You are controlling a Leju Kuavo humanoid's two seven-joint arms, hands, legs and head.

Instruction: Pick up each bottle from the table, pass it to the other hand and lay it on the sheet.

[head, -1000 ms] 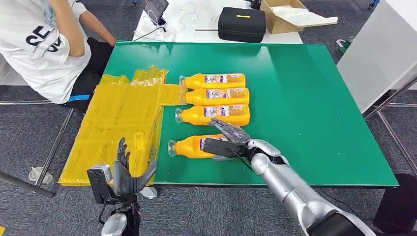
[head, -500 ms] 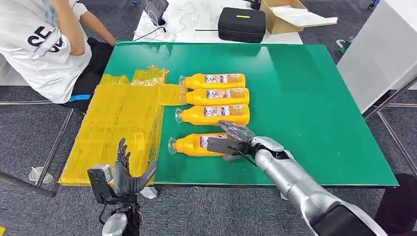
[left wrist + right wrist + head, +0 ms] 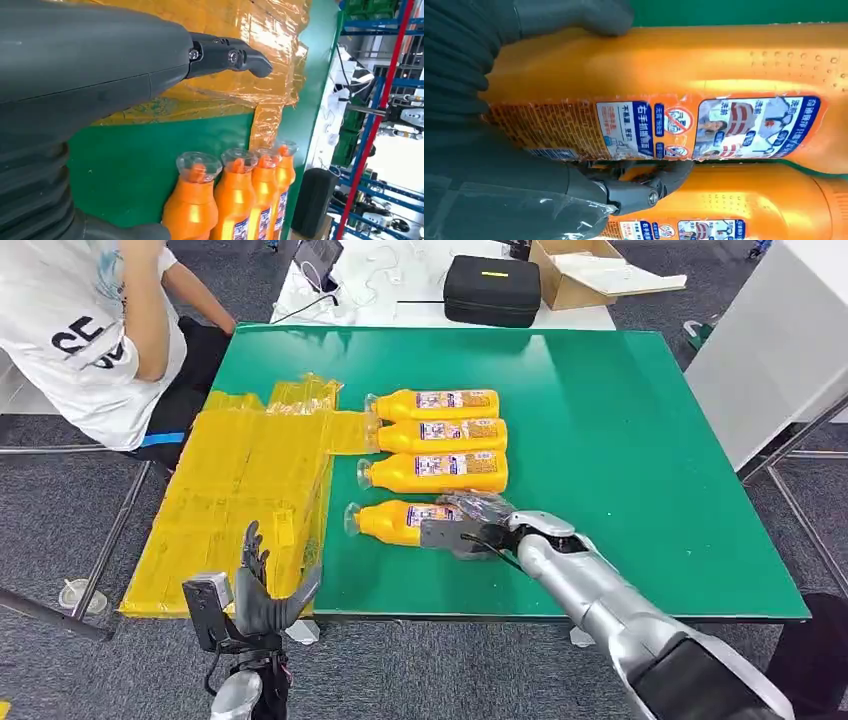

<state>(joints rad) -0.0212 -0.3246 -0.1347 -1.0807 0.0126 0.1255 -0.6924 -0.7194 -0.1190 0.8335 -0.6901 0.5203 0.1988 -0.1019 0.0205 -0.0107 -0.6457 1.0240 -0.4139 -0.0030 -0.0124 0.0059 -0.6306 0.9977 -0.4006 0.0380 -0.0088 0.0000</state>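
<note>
We saw bright, even overhead light, a soft sheen on the far green table, short shadows, and mostly sharp close wrist views

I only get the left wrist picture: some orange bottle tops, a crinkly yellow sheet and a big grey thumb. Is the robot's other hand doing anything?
Observer: Yes. The right hand grips the nearest bottle around its labelled end.
Operator: Is that bottle apart from the others?
Observer: In the head view it lies apart from the row of three bottles, closer to the robot.
Operator: And the hand I'm looking past, where is it?
Observer: The left hand is open, fingers up, just off the table's near edge beside the yellow sheet.
</note>
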